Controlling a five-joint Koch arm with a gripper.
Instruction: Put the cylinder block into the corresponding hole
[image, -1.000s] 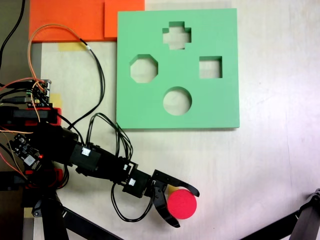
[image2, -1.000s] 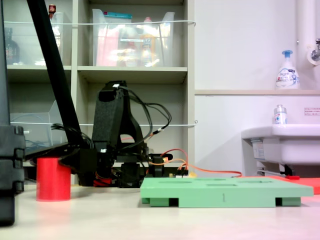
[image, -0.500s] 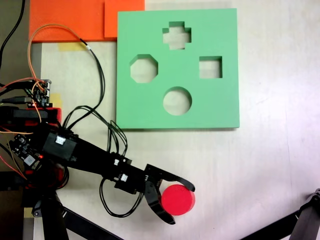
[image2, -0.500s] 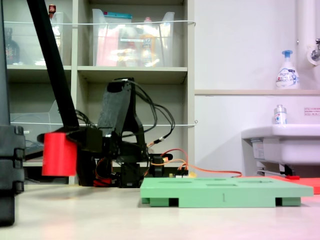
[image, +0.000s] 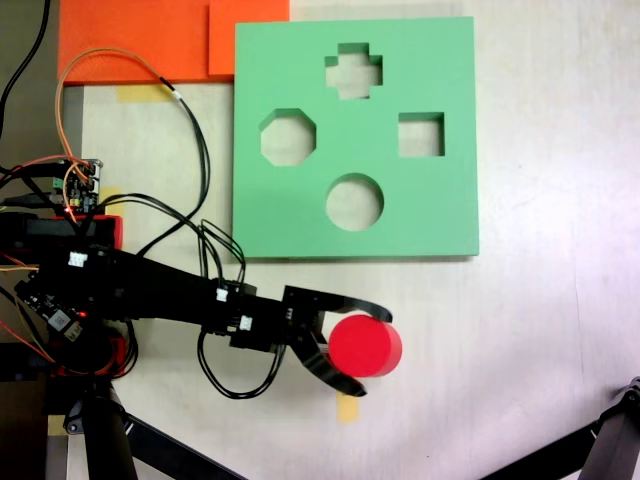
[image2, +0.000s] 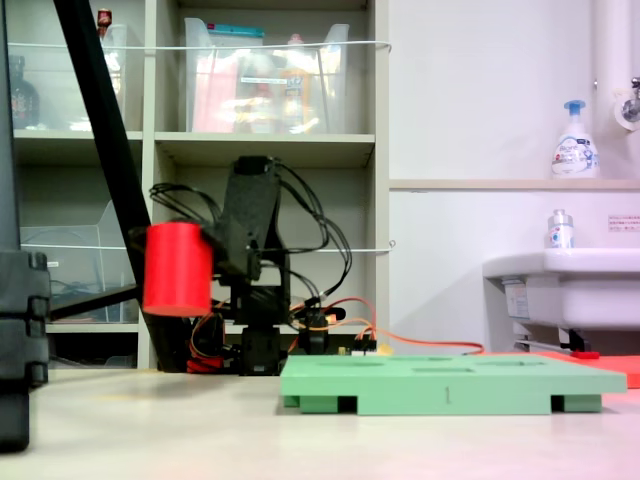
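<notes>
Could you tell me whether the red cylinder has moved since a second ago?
Yes. The cylinder block, shut in the gripper, has risen off the table and shifted toward the green board, rightward in the second exterior view.

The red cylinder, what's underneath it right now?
Only air and bare table: in the second exterior view the red cylinder hangs clear above it, held by the pincer. From overhead, the cylinder covers the spot directly below.

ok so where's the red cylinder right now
The red cylinder is held off the table in the gripper, below the green board in the first exterior view and left of it in the second exterior view.
</notes>
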